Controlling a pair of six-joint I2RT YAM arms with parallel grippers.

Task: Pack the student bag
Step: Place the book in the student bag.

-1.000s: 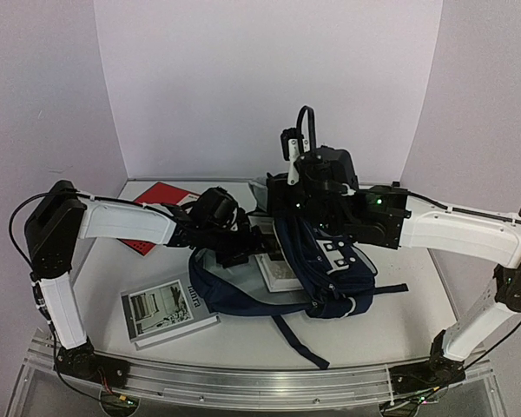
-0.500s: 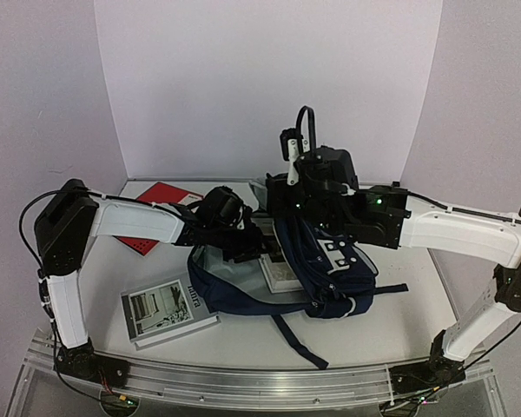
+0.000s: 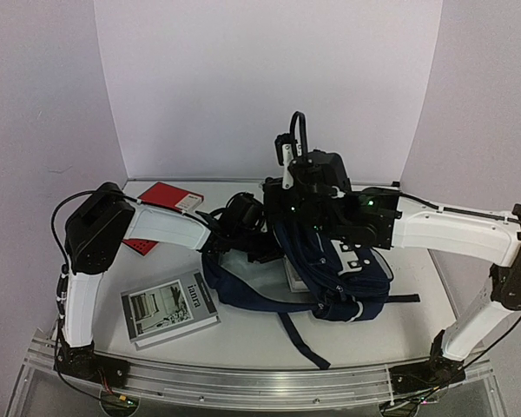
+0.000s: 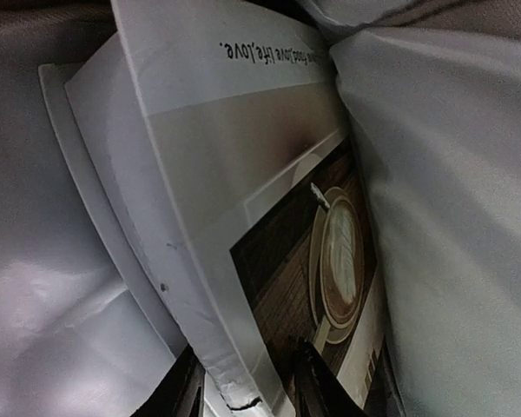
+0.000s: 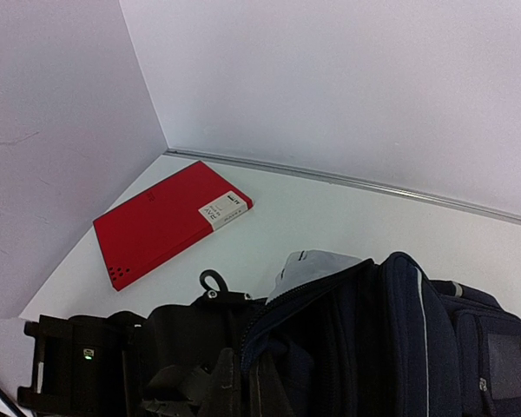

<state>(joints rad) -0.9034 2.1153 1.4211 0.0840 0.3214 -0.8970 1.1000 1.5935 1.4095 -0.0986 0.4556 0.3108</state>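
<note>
The student bag (image 3: pixel 352 280), navy with thin pale stripes, lies mid-table with its mouth facing left. My right gripper (image 3: pixel 288 207) holds the upper rim of that mouth raised. In the right wrist view its fingers (image 5: pixel 228 382) are pinched on the dark zip edge of the bag (image 5: pixel 417 330). My left gripper (image 3: pixel 259 245) reaches into the opening. Seen from the left wrist, the gripper (image 4: pixel 252 389) is shut on the spine of a white book (image 4: pixel 243 165) with a coffee-cup picture, between folds of light grey lining (image 4: pixel 451 174).
A red book (image 3: pixel 163 201) lies at the back left, also seen in the right wrist view (image 5: pixel 169 221). A grey-covered book (image 3: pixel 168 309) sits near the left front. A dark shoulder strap (image 3: pixel 300 337) trails toward the front edge. Walls close in behind and on both sides.
My left arm has pushed to the right, deeper into the bag, and its jaws have narrowed onto the white book. The bag's mouth has shifted right with it. The right gripper stays shut.
</note>
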